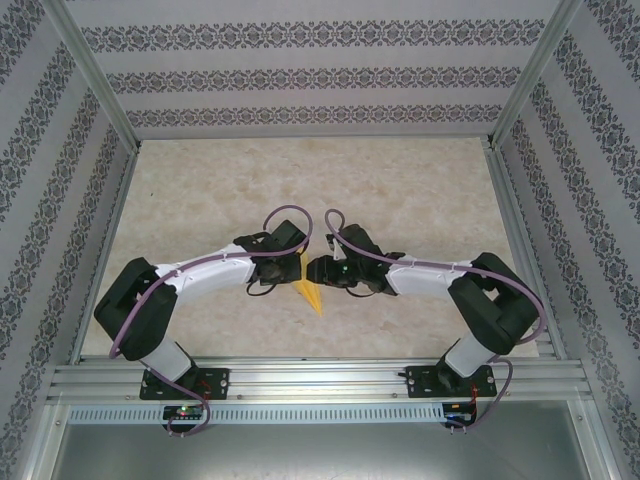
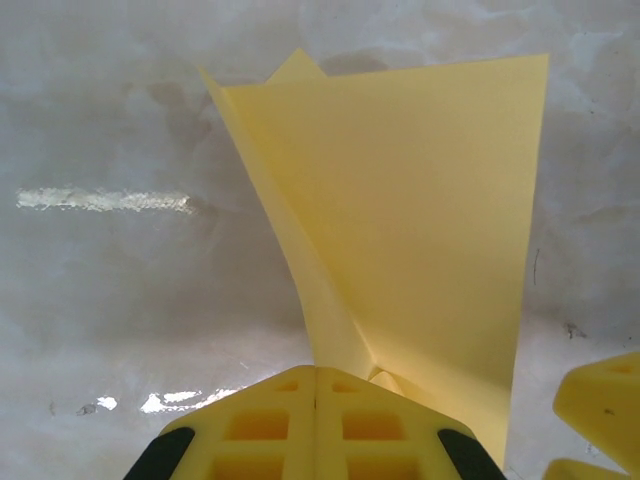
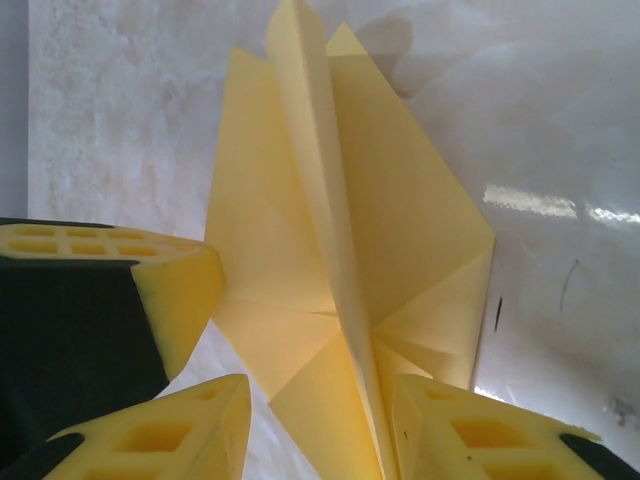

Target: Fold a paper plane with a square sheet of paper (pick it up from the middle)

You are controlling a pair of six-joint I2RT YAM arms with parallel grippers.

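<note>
Near the middle of the table [image 1: 400, 190], close to its front edge, I see both arms bent in so that their tips meet. The left gripper [image 1: 293, 270] and the right gripper [image 1: 314, 270] sit just beside each other. Between them is the paper plane [image 1: 310, 292]. It is small and yellow, and its sharp tip points toward the near edge of the table.

From the left wrist camera I see the left gripper [image 2: 315, 378] with its two yellow fingers pressed flat together. They pinch the paper plane [image 2: 420, 200] at a low corner. From that pinch the paper goes up and fans out wide. At the bottom right of this view a yellow finger [image 2: 600, 395] of the right gripper sits just beside the paper.

From the right wrist camera I see the right gripper [image 3: 320, 400] with its fingers apart. The middle fold of the paper plane [image 3: 400, 230] stands up like a thin wall and runs down into the gap between those two fingers. It is closer to the finger on the right side of the picture. I cannot tell if that finger touches it. Flat wings spread out on both sides of the fold, with creases across them. The left gripper [image 3: 170, 280] comes in from the left side of this view, and its yellow tip meets the edge of the paper.
</note>
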